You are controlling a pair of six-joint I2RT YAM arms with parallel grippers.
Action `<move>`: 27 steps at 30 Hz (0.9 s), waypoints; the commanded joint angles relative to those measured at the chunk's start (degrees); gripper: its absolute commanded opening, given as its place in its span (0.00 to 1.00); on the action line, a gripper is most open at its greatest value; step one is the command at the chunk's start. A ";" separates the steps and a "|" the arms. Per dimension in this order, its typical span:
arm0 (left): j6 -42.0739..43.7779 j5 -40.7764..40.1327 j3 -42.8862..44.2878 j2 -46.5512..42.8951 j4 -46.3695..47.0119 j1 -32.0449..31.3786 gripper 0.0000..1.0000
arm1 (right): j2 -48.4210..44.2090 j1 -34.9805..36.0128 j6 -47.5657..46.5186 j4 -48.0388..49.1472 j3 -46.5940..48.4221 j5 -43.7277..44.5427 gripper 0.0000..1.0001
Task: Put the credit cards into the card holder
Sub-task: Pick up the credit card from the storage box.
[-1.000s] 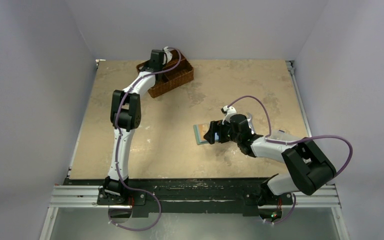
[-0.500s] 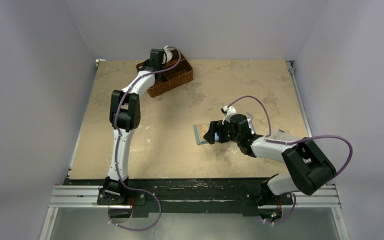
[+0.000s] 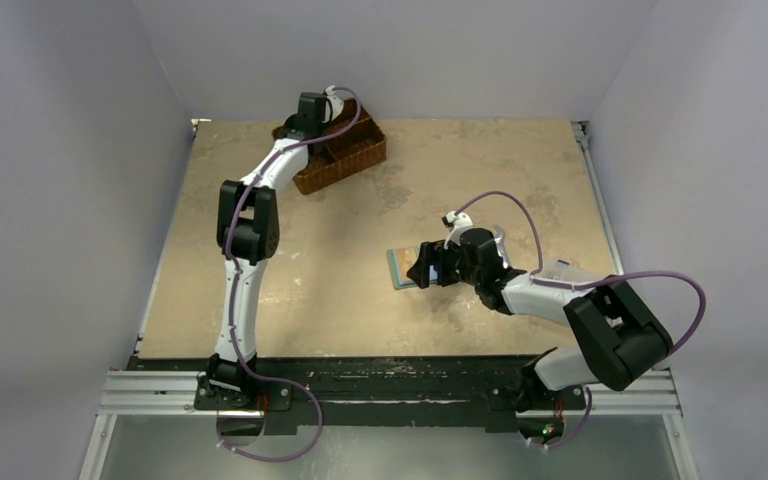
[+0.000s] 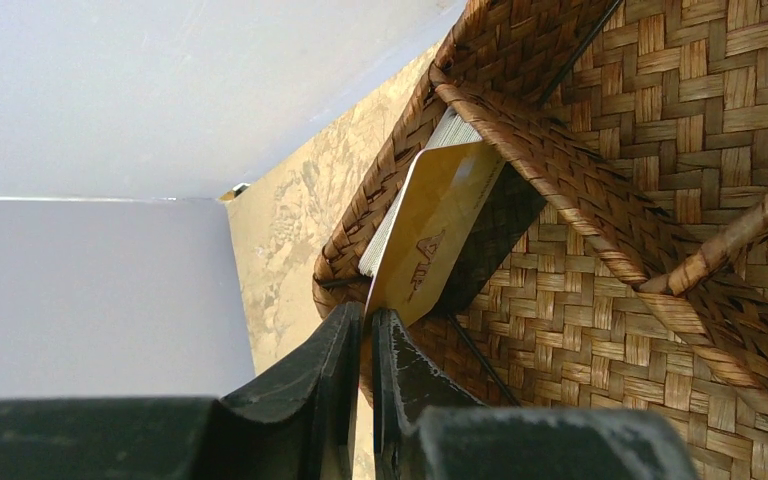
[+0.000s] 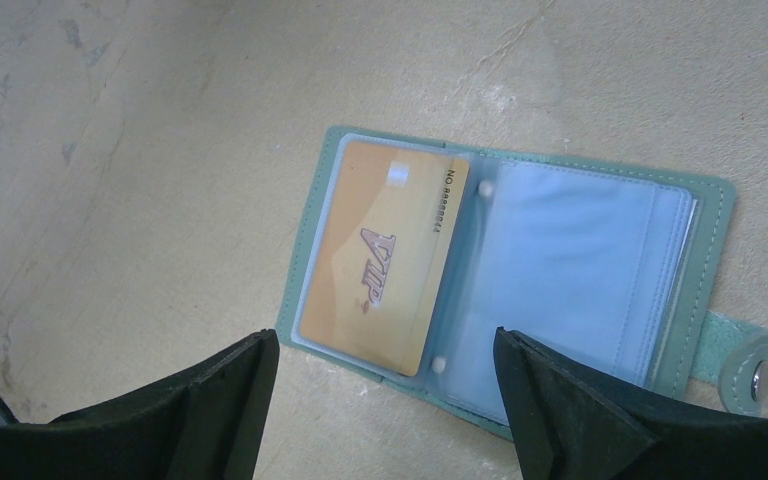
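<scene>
My left gripper (image 3: 312,108) is over the wicker basket (image 3: 352,158) at the back left. In the left wrist view it (image 4: 365,322) is shut on the lower edge of a yellowish credit card (image 4: 432,232), which stands tilted in the basket's end compartment. Several more cards (image 4: 392,222) are stacked on edge behind it. The teal card holder (image 5: 705,215) lies open on the table with clear sleeves; one yellowish card (image 5: 380,262) sits in its left sleeve. My right gripper (image 5: 385,345) is open just above it. The holder also shows in the top view (image 3: 397,268).
The basket's woven dividers and rim (image 4: 560,130) close in around the held card. The table's back left corner and the wall (image 4: 110,280) are right beside the basket. The holder's snap tab (image 5: 750,375) sticks out at its right.
My left gripper has shifted slightly up over the basket with the card in it. The right arm and the card holder have not moved.
</scene>
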 commanded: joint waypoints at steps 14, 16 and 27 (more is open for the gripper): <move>1.79 -1.95 3.11 0.46 2.80 0.36 0.16 | -0.25 -0.15 -0.70 2.50 1.74 -0.66 0.88; 1.91 -1.93 3.00 0.58 2.77 0.36 0.15 | -0.03 -0.15 -0.70 2.55 1.78 -0.66 0.88; 2.04 -2.40 2.66 1.62 2.84 0.35 0.07 | 0.53 -0.15 -0.61 2.59 2.00 -0.82 0.88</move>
